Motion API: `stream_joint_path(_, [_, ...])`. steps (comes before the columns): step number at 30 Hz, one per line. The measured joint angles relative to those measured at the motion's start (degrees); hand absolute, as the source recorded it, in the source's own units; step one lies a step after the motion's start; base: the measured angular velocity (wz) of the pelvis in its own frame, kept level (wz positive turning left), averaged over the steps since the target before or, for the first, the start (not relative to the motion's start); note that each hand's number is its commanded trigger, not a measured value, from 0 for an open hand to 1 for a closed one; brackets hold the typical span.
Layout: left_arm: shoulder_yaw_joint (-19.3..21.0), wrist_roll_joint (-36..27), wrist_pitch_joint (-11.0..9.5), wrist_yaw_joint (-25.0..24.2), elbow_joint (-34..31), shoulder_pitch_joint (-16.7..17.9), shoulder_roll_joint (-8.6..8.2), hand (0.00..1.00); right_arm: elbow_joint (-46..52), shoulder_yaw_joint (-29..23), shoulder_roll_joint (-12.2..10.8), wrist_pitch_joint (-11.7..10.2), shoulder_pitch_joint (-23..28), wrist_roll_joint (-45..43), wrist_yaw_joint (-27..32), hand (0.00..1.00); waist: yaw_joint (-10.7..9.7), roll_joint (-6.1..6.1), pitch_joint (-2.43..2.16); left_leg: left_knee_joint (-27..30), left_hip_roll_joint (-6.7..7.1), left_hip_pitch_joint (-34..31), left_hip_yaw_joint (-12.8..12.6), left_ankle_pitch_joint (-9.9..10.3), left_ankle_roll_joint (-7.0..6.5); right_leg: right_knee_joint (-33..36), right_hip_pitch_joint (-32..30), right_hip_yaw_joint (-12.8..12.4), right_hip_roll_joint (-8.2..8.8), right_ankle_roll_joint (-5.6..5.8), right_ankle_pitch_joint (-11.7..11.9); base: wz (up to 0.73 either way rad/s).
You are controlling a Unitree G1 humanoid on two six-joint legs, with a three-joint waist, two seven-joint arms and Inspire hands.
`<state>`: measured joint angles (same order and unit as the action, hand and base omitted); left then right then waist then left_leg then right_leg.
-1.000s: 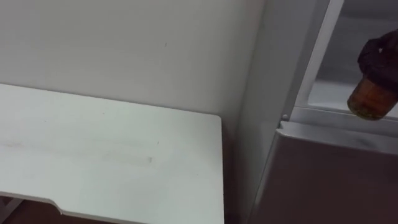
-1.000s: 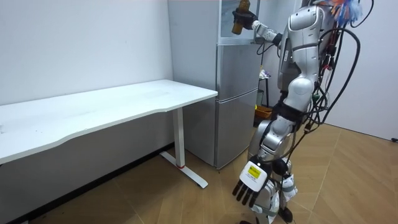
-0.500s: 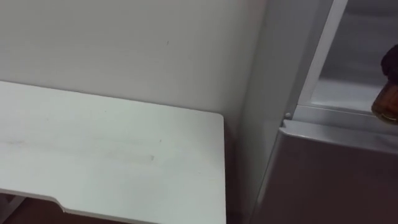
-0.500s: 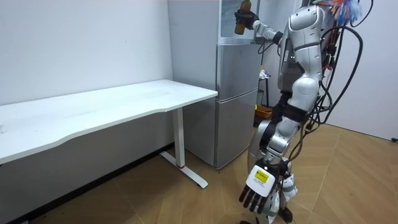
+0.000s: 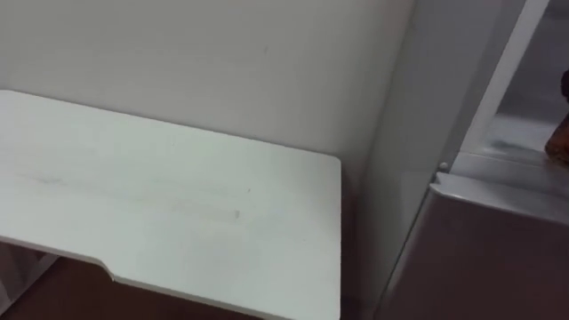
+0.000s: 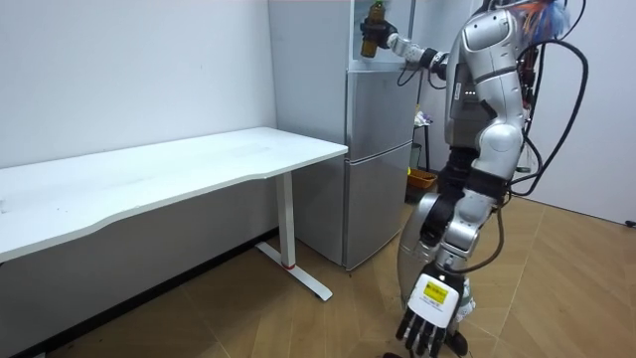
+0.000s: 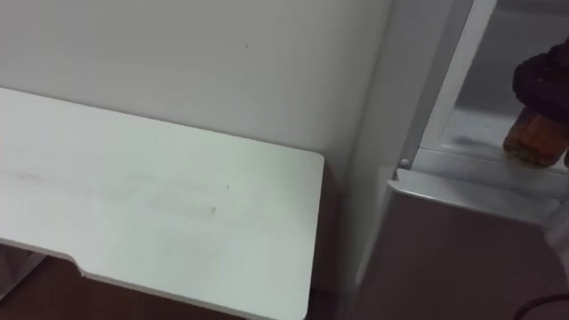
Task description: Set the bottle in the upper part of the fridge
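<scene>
An amber bottle (image 7: 532,140) hangs upright just over the white shelf (image 7: 468,126) of the open upper fridge compartment, and my right hand (image 7: 542,78) is shut round its middle. In the left eye view only the bottle's edge (image 5: 561,142) shows at the right border. From the room view I stand close to the grey fridge (image 6: 378,149), right arm stretched high, with the bottle (image 6: 370,45) and right hand (image 6: 376,27) at the upper compartment's opening. My left hand (image 6: 432,316) hangs low beside my legs, fingers straight and holding nothing.
A white table (image 7: 160,204) stands against the wall left of the fridge, its right end near the fridge's side. The lower fridge door (image 7: 462,258) is closed below the shelf. Wooden floor lies behind me in the room view.
My right hand has carried the bottle further in toward the upper compartment. The left hand has swung to the room view's right. The eye views have shifted.
</scene>
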<state>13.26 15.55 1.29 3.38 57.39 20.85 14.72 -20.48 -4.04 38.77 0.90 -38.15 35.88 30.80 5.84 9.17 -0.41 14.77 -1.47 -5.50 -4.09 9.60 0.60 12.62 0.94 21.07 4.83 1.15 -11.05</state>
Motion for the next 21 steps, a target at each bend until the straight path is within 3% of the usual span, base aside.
stream_joint_path(5, [-0.1,0.0,0.3,0.2,-0.3,-1.0,0.06,0.0,-5.0,1.8,0.0,-0.1,-4.6,0.1,3.7,1.0,1.0,-0.35,0.29,1.0,0.04,-1.7,0.9,0.0,-0.04,0.0,-0.8,0.6,-0.06,-0.13,0.1,0.1])
stream_joint_path(8, [-0.2,-0.4,0.6,0.6,-0.3,-2.3,0.06,0.0,-9.2,2.8,0.0,-0.3,-8.7,0.3,4.6,1.0,0.9,-0.96,0.76,2.3,-0.1,-3.1,1.6,0.2,-0.07,0.1,-1.4,1.2,-0.25,-0.31,0.2,0.11])
stream_joint_path(14, [-2.7,-0.4,0.6,1.7,-0.6,-5.5,0.77,0.0,-14.5,3.8,0.0,-5.5,-13.5,2.0,8.1,1.0,2.0,-2.14,1.48,4.6,-0.96,-7.6,2.7,0.3,0.09,0.1,-4.1,2.2,-1.12,-1.1,1.2,0.04])
stream_joint_path(21, [-6.0,-2.0,1.0,2.5,-0.8,-5.7,0.81,0.0,-17.7,6.1,0.1,-10.1,-14.5,2.1,10.0,1.0,3.6,-3.09,1.69,5.6,-1.84,-9.0,2.6,0.1,0.47,0.0,-5.1,2.4,-1.78,-1.81,1.7,0.0])
